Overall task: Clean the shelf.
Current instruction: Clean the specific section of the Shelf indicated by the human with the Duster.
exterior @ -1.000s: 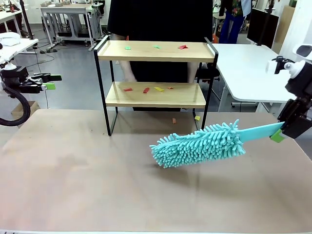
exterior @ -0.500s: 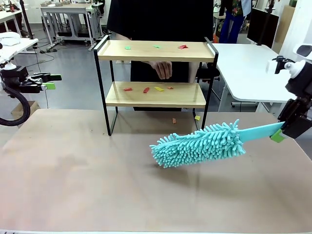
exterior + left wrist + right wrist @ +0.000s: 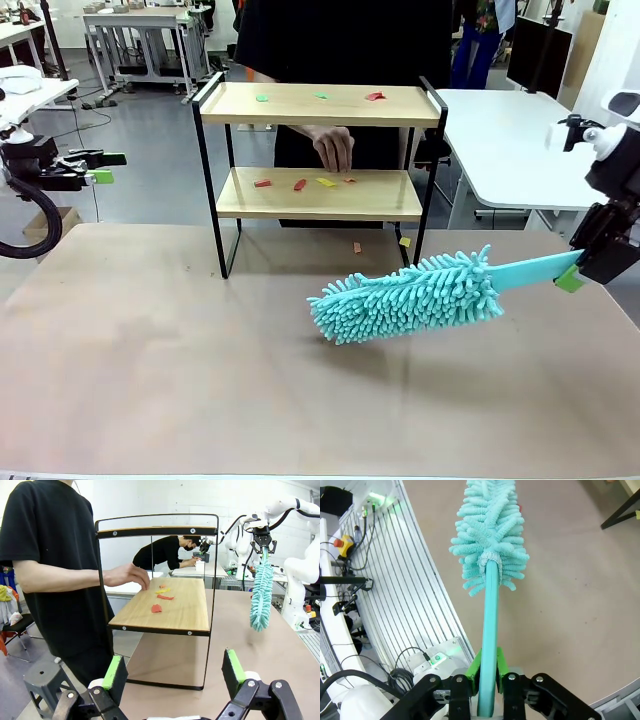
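Person's fingers point(image 3: 335, 152) lower now, by shelf point(image 3: 300, 105); right hand point(image 3: 570, 278) tight on duster point(image 3: 410, 298), left hand point(image 3: 172, 672) agape, empty.

Grey stool point(image 3: 42, 684) just L of L gripper's fingers point(image 3: 116, 677); far ahead betw. them, bg person point(image 3: 160, 555) bent over a table point(image 3: 192, 572).

The shelf point(image 3: 300, 110) has light wooden boards in a black frame; its top board carries green scraps point(image 3: 262, 98) and a red scrap point(image 3: 375, 97); its lower board carries red scraps point(image 3: 262, 183) and a yellow scrap point(image 3: 326, 182); the duster point(image 3: 410, 297) is turquoise, head and handle point(image 3: 530, 268) alike; the tabletop point(image 3: 150, 350) is dull beige; the left gripper point(image 3: 172, 675) and right gripper point(image 3: 572, 275) are black with bright green pads point(image 3: 114, 672); the person's T-shirt point(image 3: 340, 40) is black.
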Robot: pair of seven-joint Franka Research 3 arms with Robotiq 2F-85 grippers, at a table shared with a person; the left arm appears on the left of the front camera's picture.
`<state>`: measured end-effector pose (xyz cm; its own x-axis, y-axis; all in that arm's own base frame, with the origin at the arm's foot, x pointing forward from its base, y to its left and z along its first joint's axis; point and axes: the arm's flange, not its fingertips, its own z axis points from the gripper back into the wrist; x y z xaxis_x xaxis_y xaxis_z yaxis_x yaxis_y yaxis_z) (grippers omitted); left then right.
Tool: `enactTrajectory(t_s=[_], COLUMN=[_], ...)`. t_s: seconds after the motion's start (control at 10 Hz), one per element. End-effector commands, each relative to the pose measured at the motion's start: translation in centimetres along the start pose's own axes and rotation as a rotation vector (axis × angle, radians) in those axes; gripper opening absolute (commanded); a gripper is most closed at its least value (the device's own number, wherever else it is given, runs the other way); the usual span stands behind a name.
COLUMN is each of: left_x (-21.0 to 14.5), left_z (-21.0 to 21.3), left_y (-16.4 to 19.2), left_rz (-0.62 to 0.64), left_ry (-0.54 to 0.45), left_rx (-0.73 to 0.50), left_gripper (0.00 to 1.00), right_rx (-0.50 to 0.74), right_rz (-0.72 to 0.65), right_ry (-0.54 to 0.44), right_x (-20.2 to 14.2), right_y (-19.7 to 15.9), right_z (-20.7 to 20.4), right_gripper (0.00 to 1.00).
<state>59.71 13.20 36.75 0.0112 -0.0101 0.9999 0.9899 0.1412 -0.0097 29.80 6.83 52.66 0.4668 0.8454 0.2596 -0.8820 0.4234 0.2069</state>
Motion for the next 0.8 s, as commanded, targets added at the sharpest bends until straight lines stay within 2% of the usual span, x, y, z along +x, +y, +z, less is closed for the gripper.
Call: enactTrajectory(t_s=[0.0, 0.7], left_x=[0.19, 0.19], left_z=[-0.04, -0.04], left_y=[-0.2, -0.2], left_rz=[-0.009, -0.009], left_ry=[0.001, 0.001], left_rx=[-0.002, -0.002], left_gripper=[1.0, 1.0], right_rx=[-0.007, -0.007], right_rz=[-0.008, -0.008], right_ry=[-0.003, -0.003], right_x=[0.22, 0.22], right_y=[-0.17, -0.17], right_z=[0.35, 0.35], right_gripper=[0.12, 0.12])
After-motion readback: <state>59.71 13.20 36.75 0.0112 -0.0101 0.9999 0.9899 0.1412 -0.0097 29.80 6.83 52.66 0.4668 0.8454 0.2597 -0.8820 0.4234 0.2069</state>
